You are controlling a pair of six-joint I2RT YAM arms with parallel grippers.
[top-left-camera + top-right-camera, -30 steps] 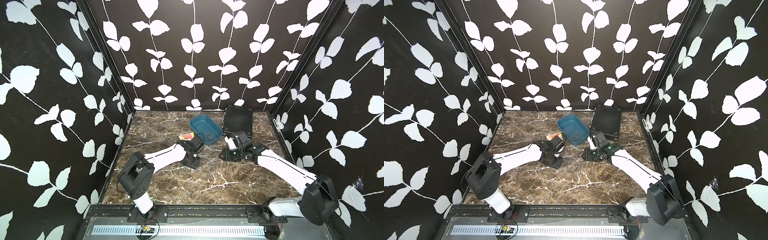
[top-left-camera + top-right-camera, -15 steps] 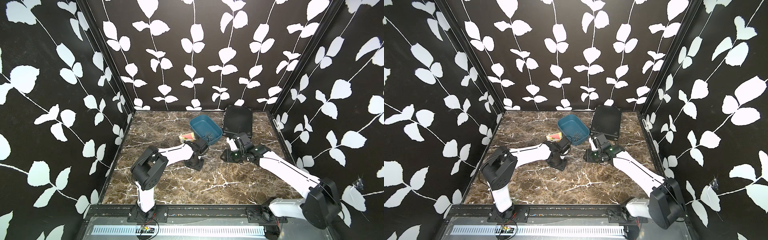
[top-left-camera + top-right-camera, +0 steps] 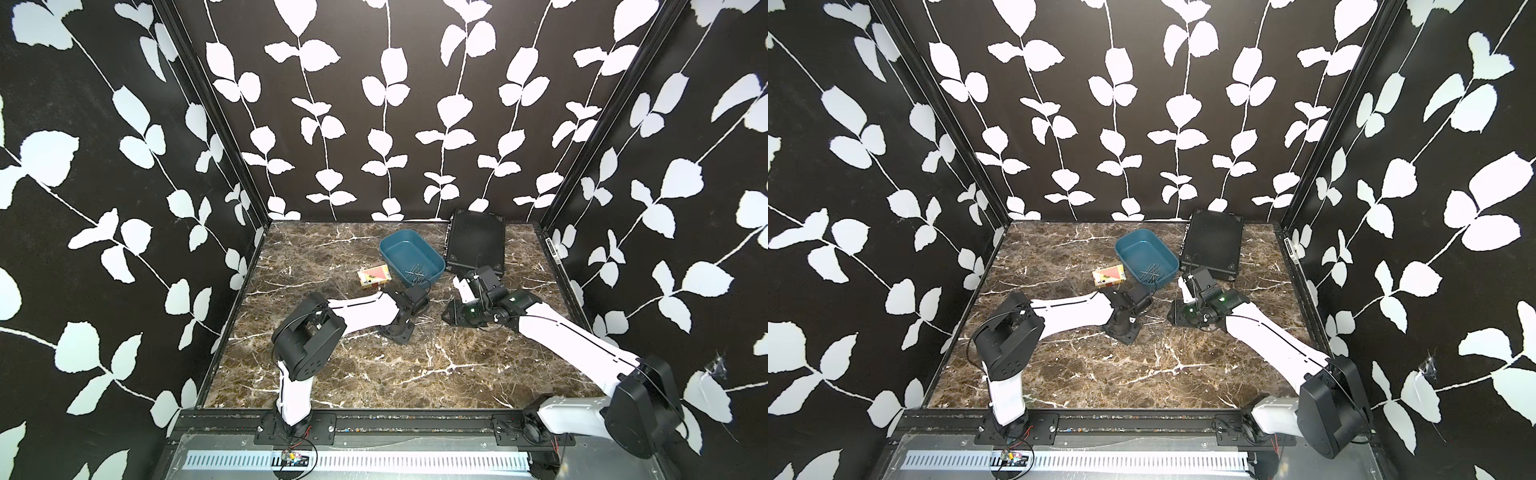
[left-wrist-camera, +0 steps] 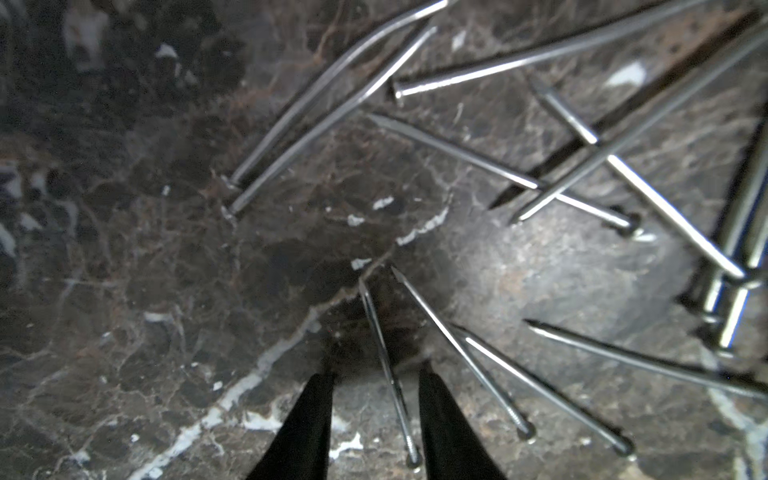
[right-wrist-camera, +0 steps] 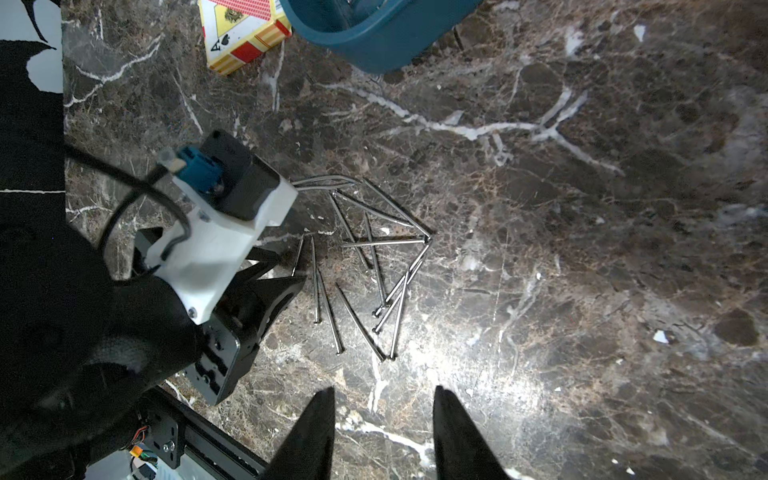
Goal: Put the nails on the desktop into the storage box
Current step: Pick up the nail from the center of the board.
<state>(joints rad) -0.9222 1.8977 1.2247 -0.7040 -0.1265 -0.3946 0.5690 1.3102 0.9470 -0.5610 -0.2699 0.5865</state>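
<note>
Several nails (image 5: 365,257) lie scattered on the brown marble desktop (image 3: 374,374), between my two grippers. A few more nails (image 3: 415,273) rest inside the teal storage box (image 3: 405,249) at the back. My left gripper (image 4: 376,372) points down at the desktop, its jaws apart on either side of one nail (image 4: 376,328) that lies flat close to one finger. In both top views it sits at the left edge of the pile (image 3: 399,330) (image 3: 1123,328). My right gripper (image 5: 385,390) hovers open with nothing in it, right of the pile (image 3: 451,316).
A red-and-white card box (image 3: 374,276) lies just left of the storage box. A black ribbed case (image 3: 476,241) lies at the back right, behind my right wrist. Black leaf-patterned walls close in three sides.
My left arm swung its gripper a little right and nearer, down onto the nail pile, and its jaws have narrowed. The right gripper has barely moved.
</note>
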